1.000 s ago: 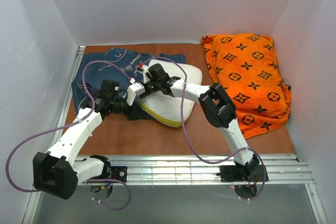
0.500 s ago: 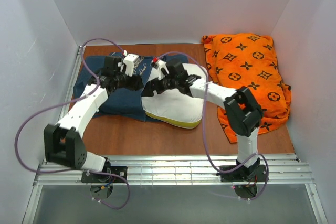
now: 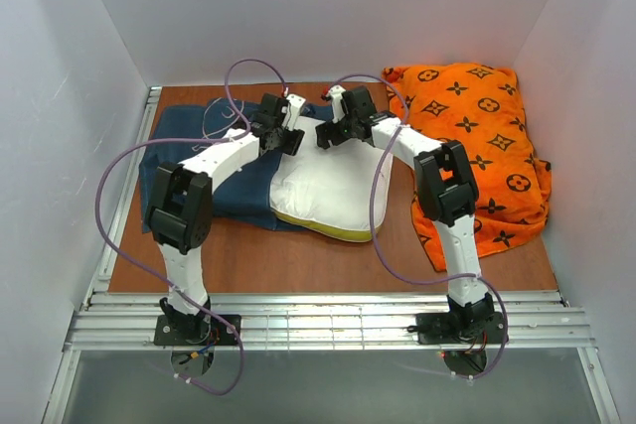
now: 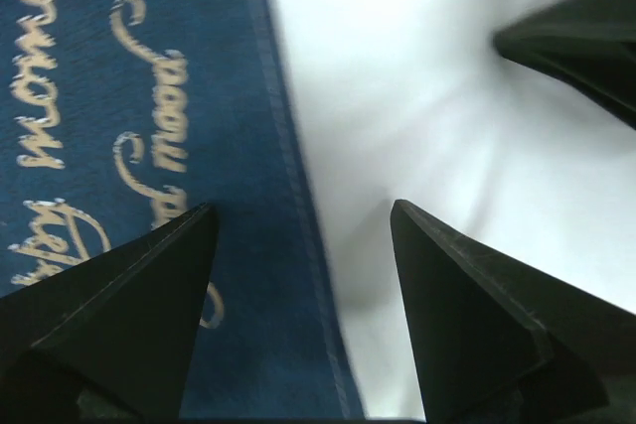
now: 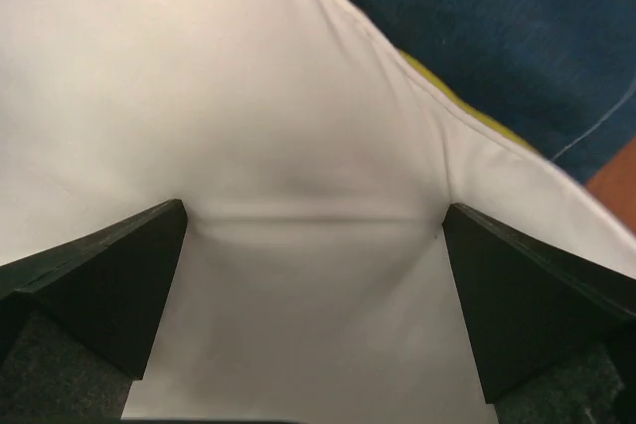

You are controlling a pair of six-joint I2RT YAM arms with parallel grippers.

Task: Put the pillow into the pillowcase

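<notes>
The white pillow [image 3: 328, 186] with a yellow edge band [image 3: 323, 228] lies flat in the middle of the table, its left side on the navy pillowcase [image 3: 214, 161]. Both grippers are at the pillow's far end. My left gripper [image 3: 291, 136] is open, and in the left wrist view it [image 4: 303, 206] straddles the pillowcase hem [image 4: 298, 176] where it meets the pillow [image 4: 417, 96]. My right gripper [image 3: 330, 136] is open wide; in the right wrist view its fingertips press into the pillow [image 5: 298, 126], nothing pinched. The pillowcase [image 5: 497, 17] shows beyond the pillow's corner.
An orange cloth [image 3: 472, 146] with dark monograms fills the back right of the table. White walls close in on three sides. A metal rail [image 3: 328, 320] runs along the near edge. A dark finger of the right gripper [image 4: 581, 42] shows in the left wrist view.
Both arms have reached toward the back of the table. The right gripper has opened and let go of the pillow, which now lies flat. The left gripper moved from the pillow's left side to the pillow's far end.
</notes>
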